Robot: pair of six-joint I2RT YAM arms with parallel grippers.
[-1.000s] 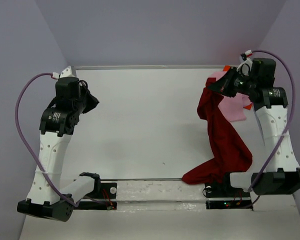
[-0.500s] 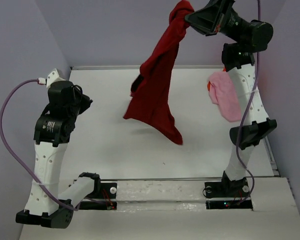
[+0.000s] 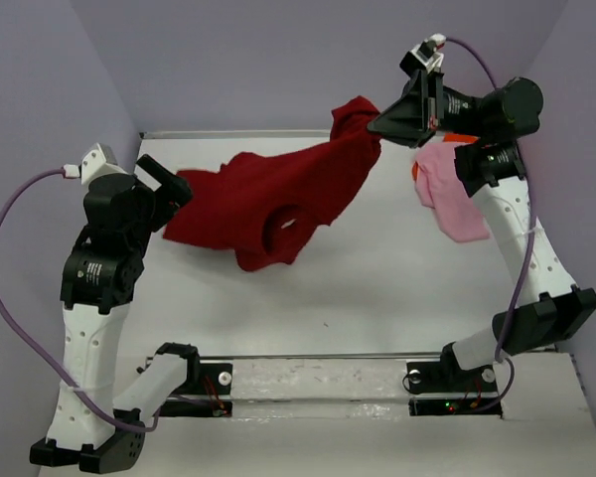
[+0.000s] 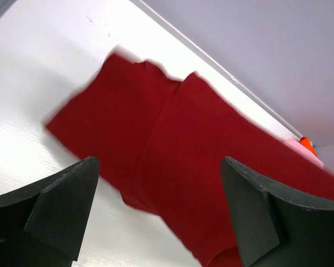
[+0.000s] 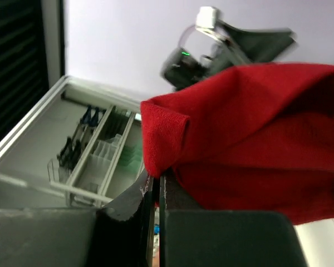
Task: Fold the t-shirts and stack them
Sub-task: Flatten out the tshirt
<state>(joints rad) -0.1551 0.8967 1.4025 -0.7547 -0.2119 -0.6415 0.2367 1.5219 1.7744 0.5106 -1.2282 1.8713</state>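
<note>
My right gripper (image 3: 374, 125) is raised at the back right and shut on an edge of the dark red t-shirt (image 3: 268, 194). The shirt stretches through the air down and left towards my left gripper (image 3: 174, 189). In the right wrist view a fold of red t-shirt (image 5: 250, 128) is pinched where the right gripper (image 5: 160, 179) closes. In the left wrist view the left gripper (image 4: 158, 219) stands open just short of the red t-shirt (image 4: 172, 144), nothing between its fingers (image 4: 61, 206). The pink t-shirt (image 3: 449, 197) lies at the back right, an orange t-shirt (image 3: 416, 171) peeking from under it.
The white table (image 3: 377, 288) has a raised rim along its back edge (image 3: 258, 133). Purple walls close in the back and sides. Both arm bases sit on the front rail (image 3: 318, 378). A purple cable (image 3: 5, 248) loops left of the left arm.
The right arm swung the red t-shirt from hanging at the right, up high, then down and left across the table. The left gripper has opened and turned towards the shirt.
</note>
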